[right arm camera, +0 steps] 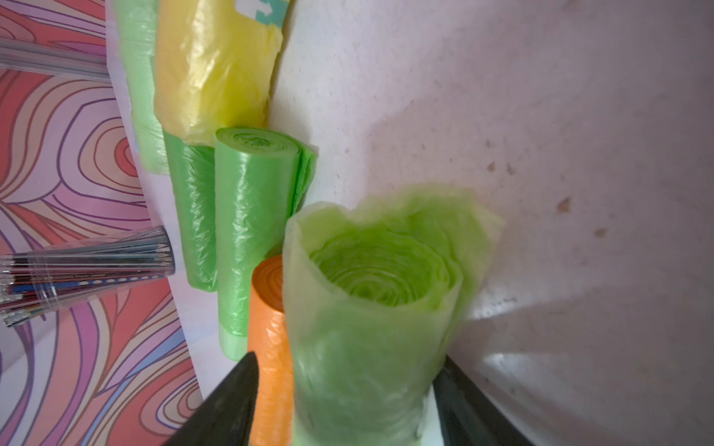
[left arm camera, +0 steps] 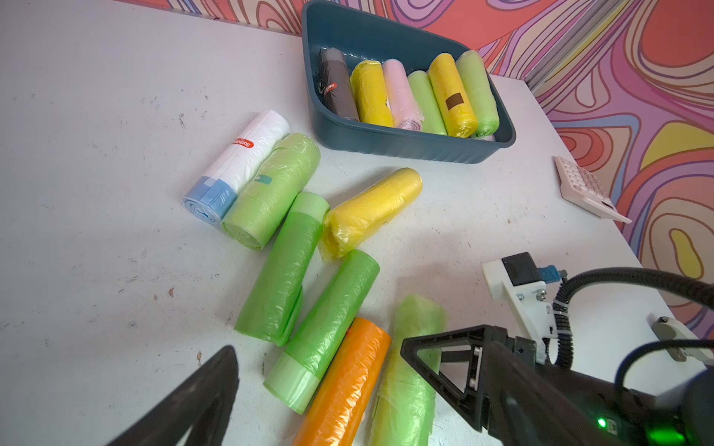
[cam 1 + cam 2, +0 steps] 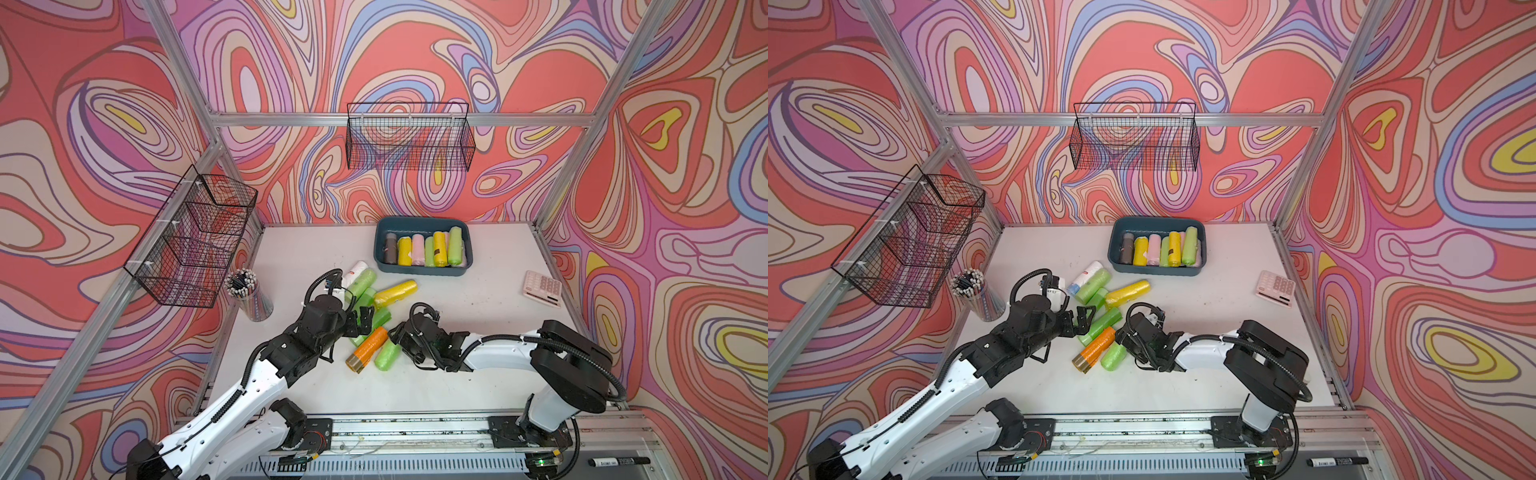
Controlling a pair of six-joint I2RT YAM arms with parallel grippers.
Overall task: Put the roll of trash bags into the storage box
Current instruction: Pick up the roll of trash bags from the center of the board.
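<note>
The dark teal storage box (image 3: 419,220) (image 3: 1159,220) (image 2: 386,148) sits at the back of the table with several rolls lying in it. Loose rolls of trash bags lie in a heap mid-table. My right gripper (image 3: 394,338) (image 3: 1121,337) (image 1: 347,359) stands open astride a pale green roll (image 3: 387,356) (image 3: 1113,358) (image 2: 413,347) (image 1: 371,328). One finger is against that roll. The orange roll (image 3: 368,347) (image 1: 270,328) lies beside the pale green roll. My left gripper (image 3: 361,320) (image 3: 1084,318) (image 2: 317,347) hangs wide open over the heap, holding nothing.
Other green rolls (image 2: 282,270), a yellow roll (image 3: 395,292) and a white-and-blue roll (image 2: 239,166) lie between the grippers and the box. A cup of pencils (image 3: 249,295) stands at the left, a pink calculator (image 3: 542,286) at the right. Black wire baskets (image 3: 409,137) (image 3: 195,237) hang on the walls.
</note>
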